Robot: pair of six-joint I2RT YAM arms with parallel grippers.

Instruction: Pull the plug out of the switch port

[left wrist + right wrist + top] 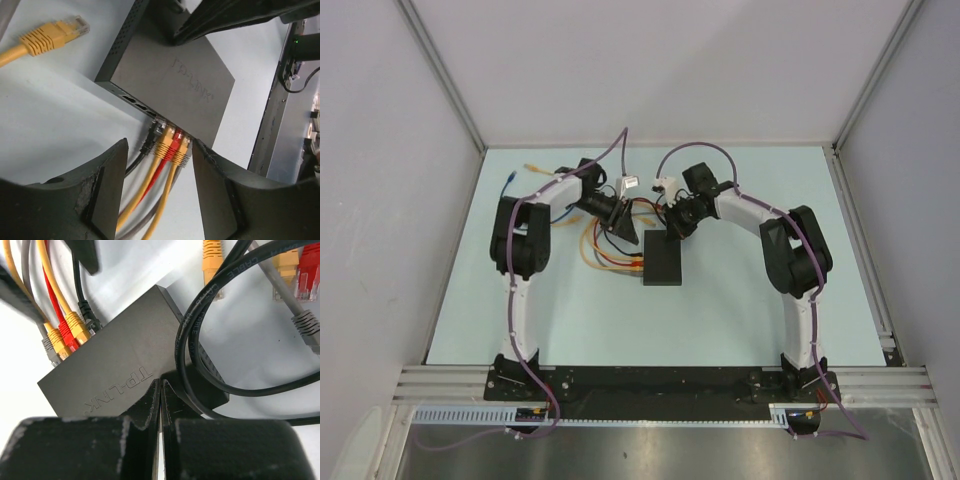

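Observation:
The switch (662,258) is a flat black box lying mid-table. Several plugs sit side by side in its ports: black (150,141), yellow (165,145), red (175,142) and yellow (183,152). My left gripper (160,195) is open, its fingers (107,195) standing on either side of these plugs just short of the port edge, touching none of them. My right gripper (161,387) is shut with nothing between its jaws, and its tips rest on the top face of the switch (110,365), opposite the plugs (65,335).
A black cable loop (200,355) lies over the switch's far corner. Loose plugs lie around it: yellow (212,260), grey (306,325), red (310,270), and another yellow (52,35). Orange and red cables (605,255) trail left of the switch. Two white parts sit on my grippers.

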